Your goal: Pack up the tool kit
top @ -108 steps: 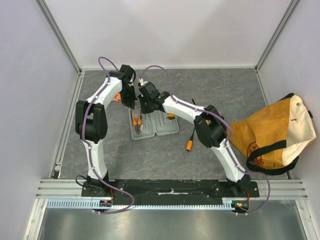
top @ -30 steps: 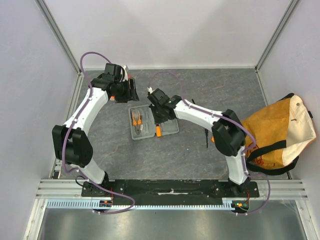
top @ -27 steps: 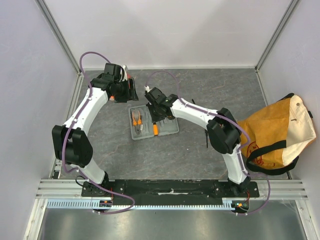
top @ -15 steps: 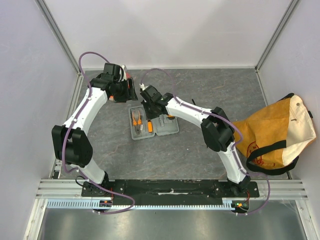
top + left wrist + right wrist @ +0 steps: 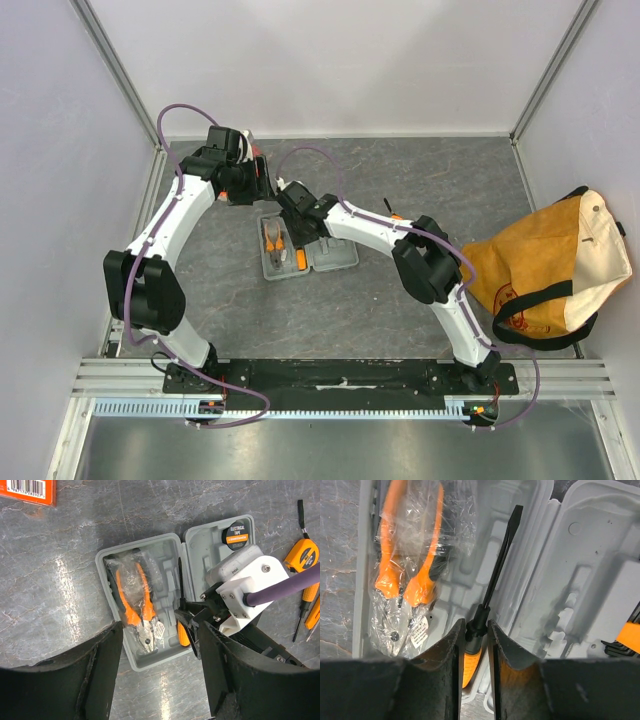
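At the right end effector [image 5: 475, 626]: drawn in narrow, clamped on the black collar of the screwdriver [image 5: 499, 565], just above its orange handle. Black shaft laid along the hinge-side edge of the left half of the tool kit case [image 5: 161, 572], tip toward the far end; whether seated in a slot, cannot tell. Reaches in from the right, arm arched across the desk [image 5: 330, 320], elbow raised to the right of the case, wrist low over the hinge line.

At the left end effector [image 5: 159, 630]: spread wide, gripping nothing, touching nothing. Hangs above the left half of the case, looking down on it at a slant. Arm bowed out along the left side of the desk, elbow toward the front, wrist by the far-left corner of the case.

Case lying open and flat, toward the far middle of the desk. In its left half, left of the screwdriver: orange-handled pliers [image 5: 134, 597] in clear wrap. In its right half, at the far end: a roll of electrical tape [image 5: 238, 534]. On the desk to the right of the case: a tape measure [image 5: 305, 556] and thin loose drivers [image 5: 300, 514]. Well apart, at the right edge: a tan bag [image 5: 545, 265].
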